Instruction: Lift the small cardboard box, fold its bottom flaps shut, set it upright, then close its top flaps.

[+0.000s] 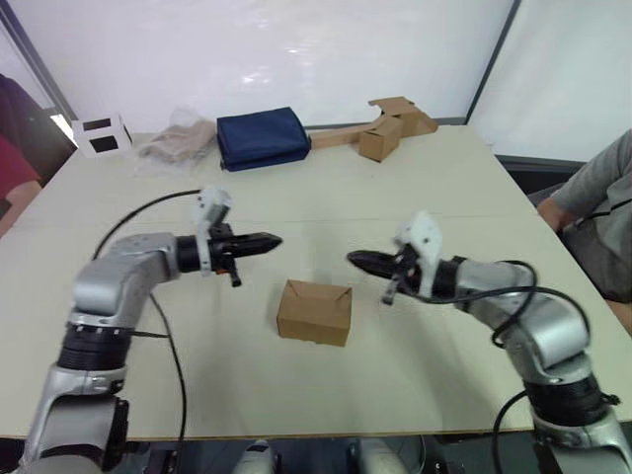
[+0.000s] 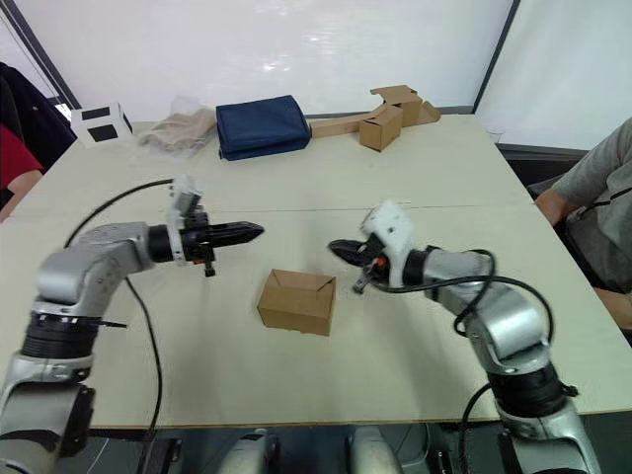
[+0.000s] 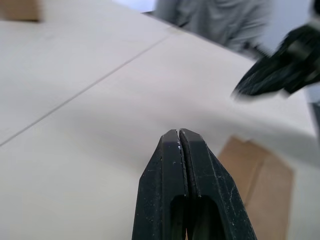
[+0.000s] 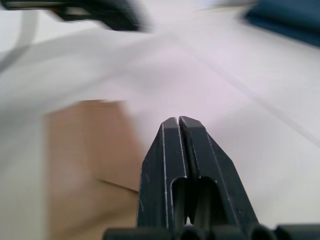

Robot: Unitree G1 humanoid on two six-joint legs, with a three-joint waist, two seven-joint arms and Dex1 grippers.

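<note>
Brown: 1 small cardboard box (image 1: 314, 312), 2 closed grippers.

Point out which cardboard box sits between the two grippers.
The small cardboard box, standing alone at the near middle of the table. The other brown boxes sit clustered at the far edge, joined to a cardboard strip.

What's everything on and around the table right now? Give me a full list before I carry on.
Small plain brown cardboard box: one, brown, lying on the table between the two grippers, flaps closed.
Cluster of brown cardboard boxes on a long cardboard strip: one, brown, far edge, right of centre.
Folded dark blue fabric bag: one, navy, far edge, centre.
Crumpled clear plastic wrapping: one, beige-clear, left of the bag.
White cube with black squares: one, far left corner.
Pale table: one, cream.
People: a grey sleeve at right, a red sleeve at left.
Left gripper: black, jaws shut, above the box's left.
Right gripper: black, jaws shut, above its right.
</note>
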